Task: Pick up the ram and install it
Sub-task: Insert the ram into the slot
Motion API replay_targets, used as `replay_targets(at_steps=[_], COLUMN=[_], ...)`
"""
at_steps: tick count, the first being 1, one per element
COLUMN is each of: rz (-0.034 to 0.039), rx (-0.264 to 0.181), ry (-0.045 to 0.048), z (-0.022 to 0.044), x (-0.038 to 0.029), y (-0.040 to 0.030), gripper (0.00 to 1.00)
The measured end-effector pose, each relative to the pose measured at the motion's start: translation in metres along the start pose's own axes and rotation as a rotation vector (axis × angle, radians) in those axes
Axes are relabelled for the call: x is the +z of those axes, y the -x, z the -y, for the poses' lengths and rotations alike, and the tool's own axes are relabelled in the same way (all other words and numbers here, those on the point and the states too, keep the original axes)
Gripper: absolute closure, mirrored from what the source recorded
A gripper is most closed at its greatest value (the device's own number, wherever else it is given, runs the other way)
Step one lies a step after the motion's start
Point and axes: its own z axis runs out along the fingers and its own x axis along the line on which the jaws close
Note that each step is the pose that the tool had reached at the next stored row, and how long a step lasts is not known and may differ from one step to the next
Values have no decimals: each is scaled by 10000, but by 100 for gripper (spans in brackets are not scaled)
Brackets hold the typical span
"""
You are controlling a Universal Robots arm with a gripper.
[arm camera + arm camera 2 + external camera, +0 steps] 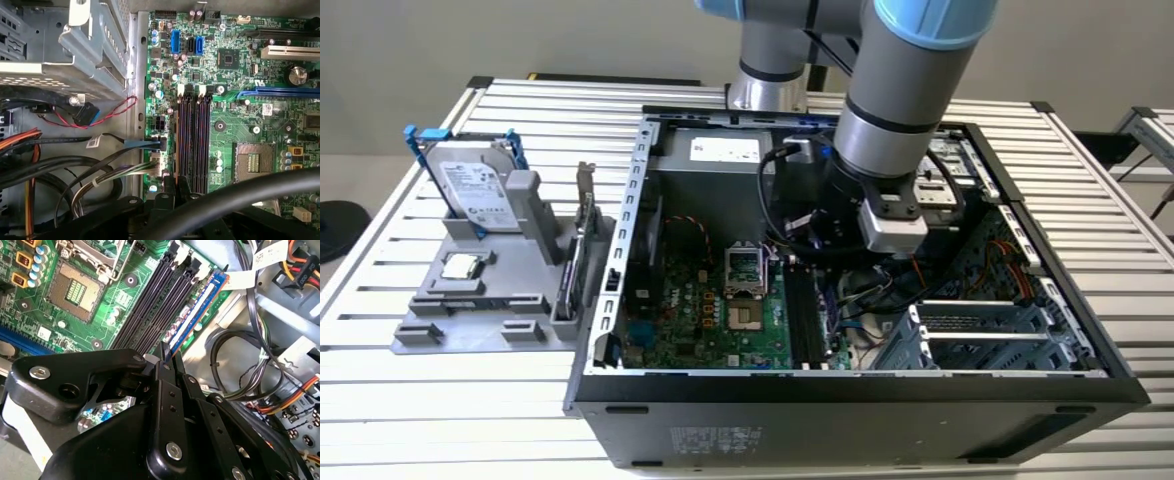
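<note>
My gripper (164, 357) is shut on the ram (197, 305), a thin blue stick with darker chips held by one end. The stick stands on edge and runs parallel to the long black motherboard slots (155, 305), on their side nearest the cables. In the first wrist view the ram (176, 145) shows edge-on right beside the outermost slot (186, 145), with my gripper (172, 182) at its near end. I cannot tell whether it touches a slot. In the exterior view my gripper (827, 245) reaches down inside the open computer case (854, 400), above the slots (803, 320).
The CPU socket (75, 290) lies beside the slots. Cable bundles (75, 170) and a metal drive cage (75, 45) crowd the other side. Outside the case, a grey holder (480, 320) carries a hard drive (474, 190) and a chip (460, 265).
</note>
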Motion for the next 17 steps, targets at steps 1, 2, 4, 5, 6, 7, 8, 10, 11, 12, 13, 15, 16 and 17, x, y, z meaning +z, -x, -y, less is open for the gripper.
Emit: replay_targets(at_steps=[1,2,4,5,6,7,8,10,11,12,13,15,16,17], rz=[1,1,0,0,0,1,0,0,0,0,0,1,0,0], rx=[1,1,1,1,1,1,2,2,2,1,1,1,1,0], ry=[0,1,-1,-1,-1,0,-1,-1,-2,-2,-1,-1,-1,0], z=[-14,-29,-57,-71,-84,-94,-102,-114,-116,-117,-117,-116,-116,-115], x=[2,3,8,11,13,16,19,25,30,35,40,51,56,60], y=[1,0,0,0,0,0,0,0,0,0,0,7,9,10], gripper=[100,100,100,100,100,100,100,100,100,100,100,100,100,100])
